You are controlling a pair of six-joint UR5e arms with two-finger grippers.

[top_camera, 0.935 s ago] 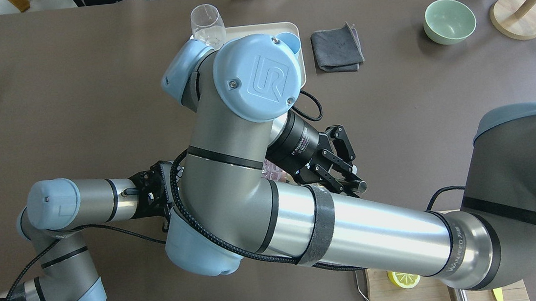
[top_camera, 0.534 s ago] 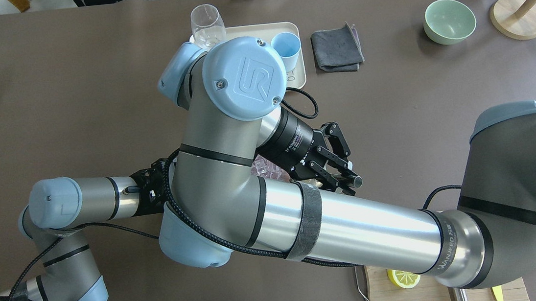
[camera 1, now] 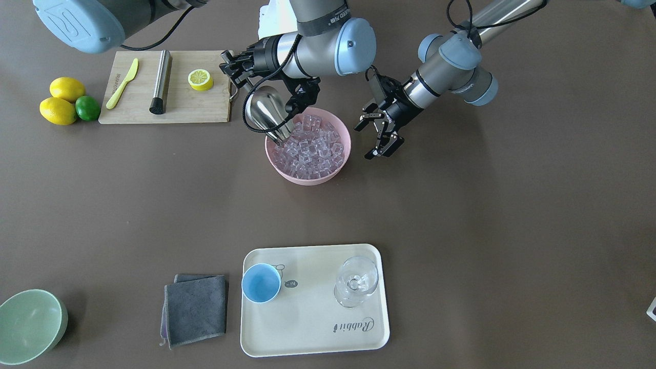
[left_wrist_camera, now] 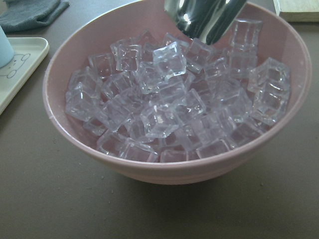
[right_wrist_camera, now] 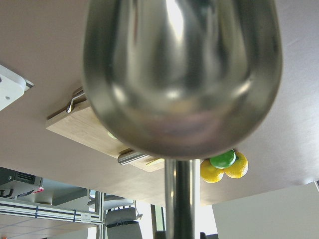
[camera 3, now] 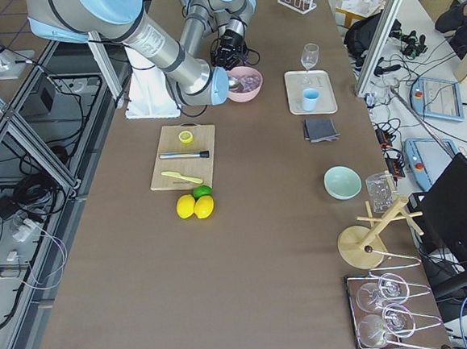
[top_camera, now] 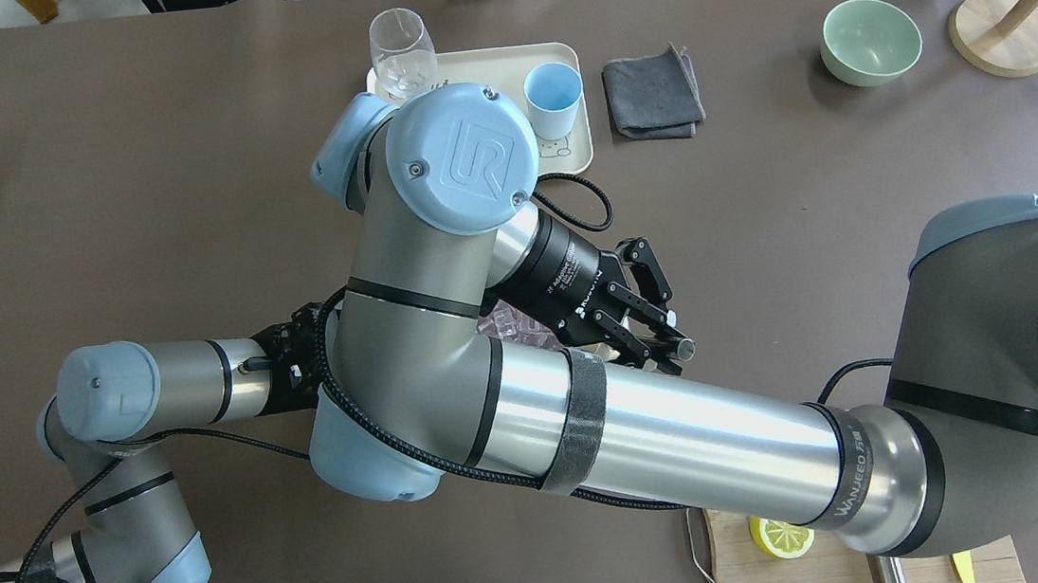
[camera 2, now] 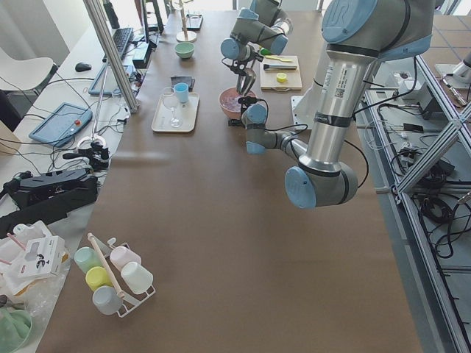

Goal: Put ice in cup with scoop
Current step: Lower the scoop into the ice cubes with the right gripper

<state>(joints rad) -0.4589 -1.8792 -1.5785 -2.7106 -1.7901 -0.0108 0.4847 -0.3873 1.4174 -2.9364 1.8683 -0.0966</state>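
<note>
The steel scoop (camera 1: pixel 262 111) hangs tilted, its mouth end dipping into the ice (camera 1: pixel 310 146) at the edge of the pink bowl (camera 1: pixel 307 179). My right gripper (camera 1: pixel 234 77) is shut on the scoop's thin handle; it also shows in the overhead view (top_camera: pixel 664 342). The scoop's back fills the right wrist view (right_wrist_camera: pixel 182 74), so its inside is hidden. The left wrist view shows the ice (left_wrist_camera: pixel 169 104) and the scoop's tip (left_wrist_camera: pixel 204 17). My left gripper (camera 1: pixel 382 151) is open and empty beside the bowl. The light-blue cup (camera 1: pixel 261 283) stands empty on the cream tray (camera 1: pixel 307 333).
A stemmed glass (camera 1: pixel 356 281) shares the tray. A grey cloth (camera 1: pixel 195 309) and a pale-green bowl (camera 1: pixel 31 325) lie beside it. A cutting board (camera 1: pixel 169 110) holds a steel cylinder (camera 1: pixel 161 81), a lemon half (camera 1: pixel 200 79) and a yellow knife (camera 1: pixel 122 83). Lemons and a lime (camera 1: pixel 66 102) sit by it.
My right arm has swung left in the overhead view, uncovering the cup. Its gripper with the scoop handle has shifted slightly left with it. The left arm has barely moved.
</note>
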